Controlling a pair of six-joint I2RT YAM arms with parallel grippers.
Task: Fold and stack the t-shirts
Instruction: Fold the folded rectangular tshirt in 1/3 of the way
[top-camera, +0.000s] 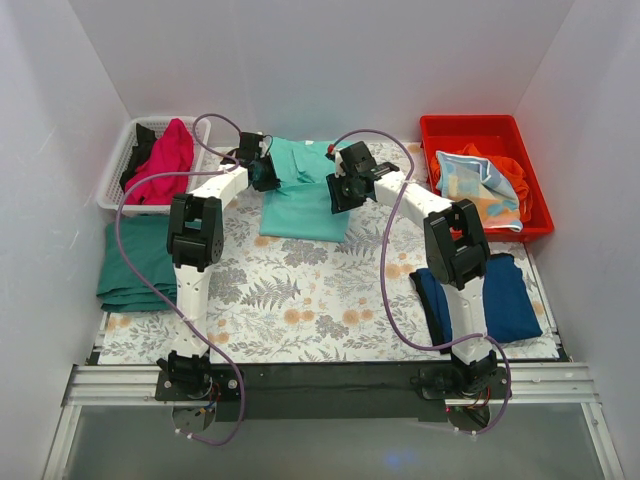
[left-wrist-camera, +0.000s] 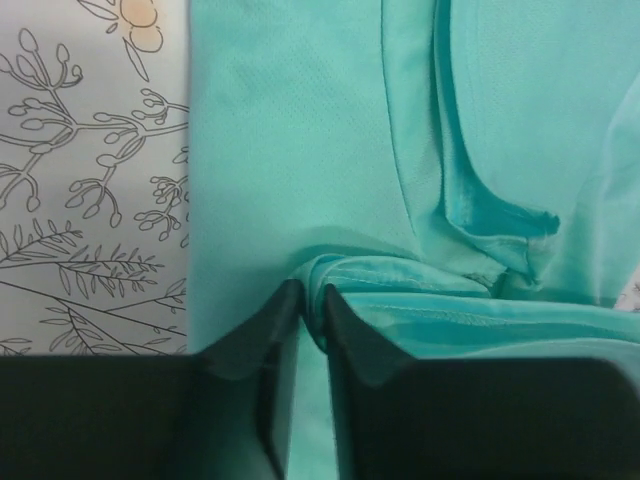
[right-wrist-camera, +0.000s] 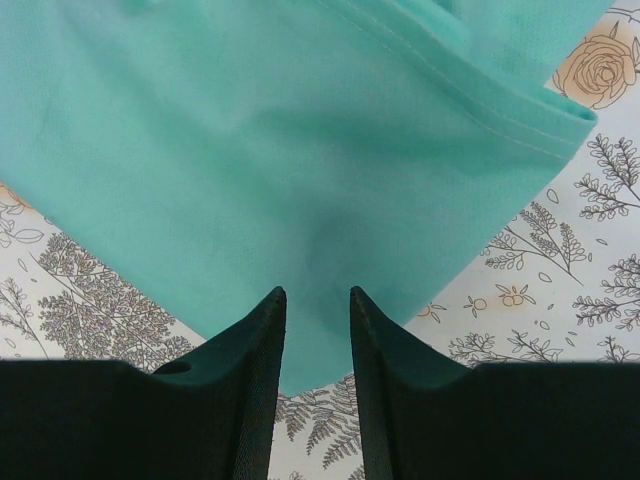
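The mint-green t-shirt (top-camera: 300, 205) lies partly folded on the floral cover at the back middle. My left gripper (top-camera: 263, 172) is at its left upper edge and is shut on a bunched fold of the mint cloth (left-wrist-camera: 400, 275), at the hem end; its jaws (left-wrist-camera: 312, 292) pinch the fabric. My right gripper (top-camera: 343, 192) hovers over the shirt's right side. In the right wrist view it (right-wrist-camera: 317, 292) is open, with the flat mint cloth (right-wrist-camera: 250, 150) and its corner showing between the fingers.
A dark green folded shirt (top-camera: 138, 265) lies at the left and a navy-blue shirt (top-camera: 500, 297) at the right. A white basket (top-camera: 118, 170) at back left holds magenta (top-camera: 165, 160) and black cloth. A red bin (top-camera: 480, 130) at back right holds orange and pale blue cloths.
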